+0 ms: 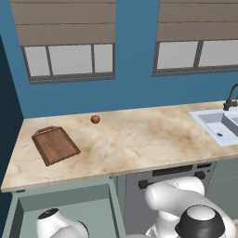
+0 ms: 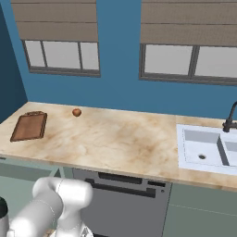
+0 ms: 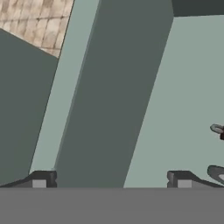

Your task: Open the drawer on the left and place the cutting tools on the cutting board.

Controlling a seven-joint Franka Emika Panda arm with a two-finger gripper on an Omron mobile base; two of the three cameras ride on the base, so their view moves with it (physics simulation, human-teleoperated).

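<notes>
Two cutting tools (image 3: 218,131) edge the hand view, hand (image 3: 111,179) spread

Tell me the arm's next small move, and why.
Probably shift the open tool sideways toward the small dark utensils at the hand view's right edge and centre them. The sage-green drawer is already pulled out, and the reddish-brown wooden cutting board is bare.

The drawer (image 1: 65,204) stands pulled out under the table (image 1: 139,144), its top open from above; the wide jaws hang above the drawer, leaving sideways passage free
</notes>
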